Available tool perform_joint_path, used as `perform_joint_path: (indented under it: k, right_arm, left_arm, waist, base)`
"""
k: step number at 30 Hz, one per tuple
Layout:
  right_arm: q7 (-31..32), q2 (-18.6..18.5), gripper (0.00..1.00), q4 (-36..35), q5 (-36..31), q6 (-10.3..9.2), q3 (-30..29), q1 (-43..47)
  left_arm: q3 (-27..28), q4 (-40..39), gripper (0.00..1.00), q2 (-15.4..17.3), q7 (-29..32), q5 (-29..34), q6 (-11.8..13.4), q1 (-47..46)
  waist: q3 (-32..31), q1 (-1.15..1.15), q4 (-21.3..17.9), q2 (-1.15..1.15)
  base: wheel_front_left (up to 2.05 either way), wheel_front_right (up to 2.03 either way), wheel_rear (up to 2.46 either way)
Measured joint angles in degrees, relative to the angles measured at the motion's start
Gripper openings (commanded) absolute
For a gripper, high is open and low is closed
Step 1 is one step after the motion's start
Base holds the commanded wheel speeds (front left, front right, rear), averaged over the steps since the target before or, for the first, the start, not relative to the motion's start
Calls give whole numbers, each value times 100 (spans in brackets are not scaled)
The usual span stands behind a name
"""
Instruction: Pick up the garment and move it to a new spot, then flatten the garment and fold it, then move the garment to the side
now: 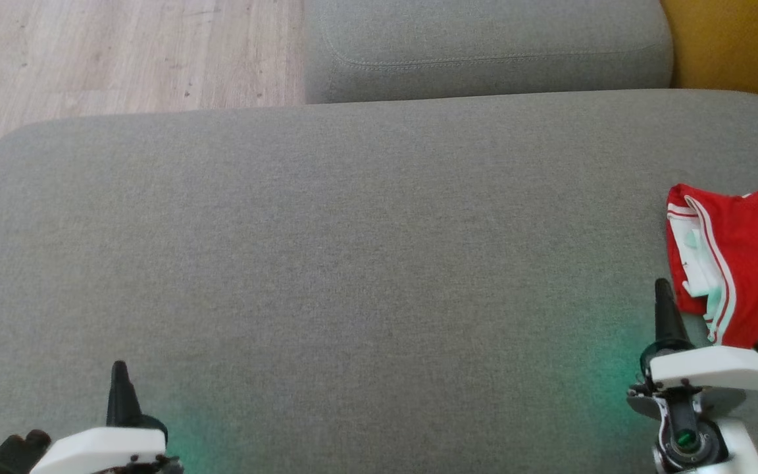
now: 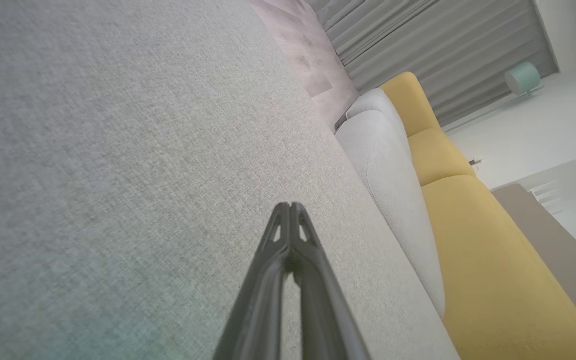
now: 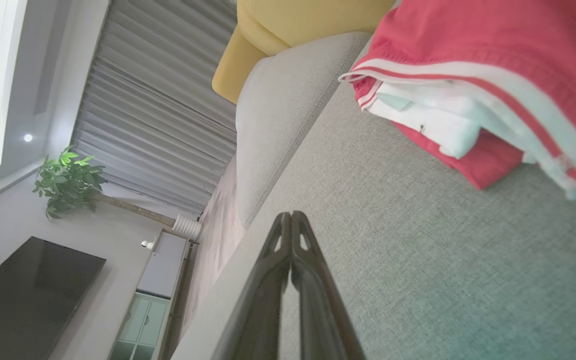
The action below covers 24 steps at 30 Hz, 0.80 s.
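1. The red garment (image 1: 747,263), white-trimmed and folded, lies at the right edge of the grey sofa cushion (image 1: 353,263).
2. The right gripper (image 1: 663,289) has its fingers pressed together, empty, just beside the garment's near-left corner.
3. The left gripper (image 1: 119,372), fingers likewise together, sits well apart on the far side.
4. The right arm is clearly nearer; the garment lies ahead and to its right.

A wide grey cushion (image 1: 326,263) is seen, with a second grey cushion (image 1: 484,49) behind it. Wooden floor (image 1: 122,52) and a yellow sofa (image 2: 488,240) are seen beside them.
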Motion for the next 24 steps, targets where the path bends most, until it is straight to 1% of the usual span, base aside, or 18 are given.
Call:
perform_joint_path:
  k: [24]
  right_arm:
    - [372, 1, 0, -325, 1495, 0, -234, 18]
  left_arm:
    - [16, -235, 0, 1, 376, -1479, -52, -124]
  waist:
    - [-46, 0, -12, 0]
  base:
    - [0, 0, 0]
